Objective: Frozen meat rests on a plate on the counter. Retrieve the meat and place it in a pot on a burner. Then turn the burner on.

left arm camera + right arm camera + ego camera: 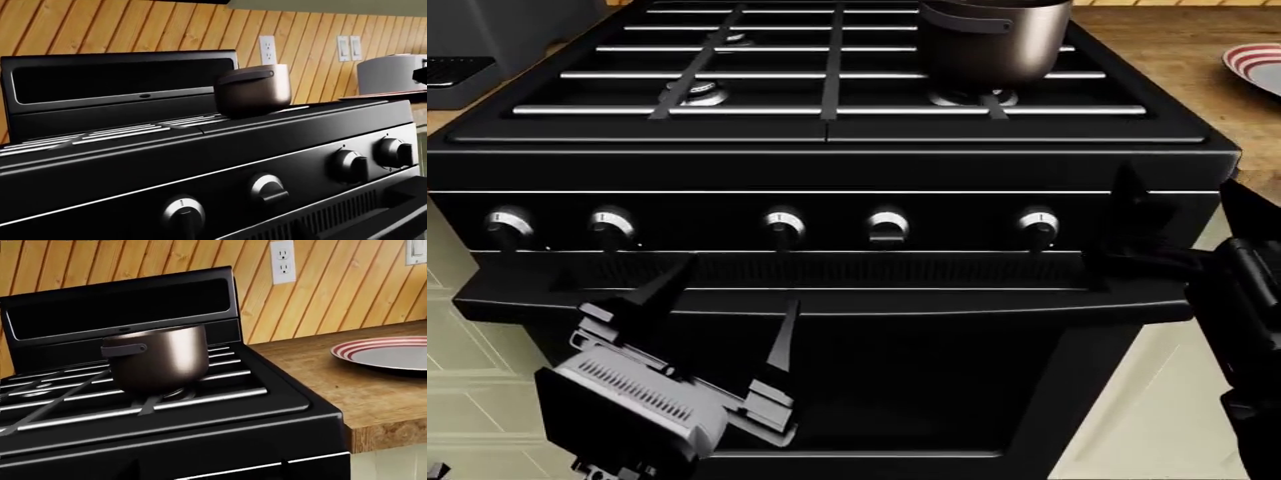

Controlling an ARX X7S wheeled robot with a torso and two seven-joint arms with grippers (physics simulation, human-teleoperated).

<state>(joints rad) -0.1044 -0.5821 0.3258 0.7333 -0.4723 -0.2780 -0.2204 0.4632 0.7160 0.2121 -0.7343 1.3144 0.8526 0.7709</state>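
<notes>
wooden counter is seen beside the stove; pot is set on a burner; left gripper is held apart, right gripper's state cannot be told.

A small, deep, dark brown-grey metal saucepan stands upright on the stove's front right burner. On the warm brown wooden countertop beside the stove lies a round grey plate with red rim stripes; no meat shows on it

pot sits on the stove's front right burner, plate right.
</notes>
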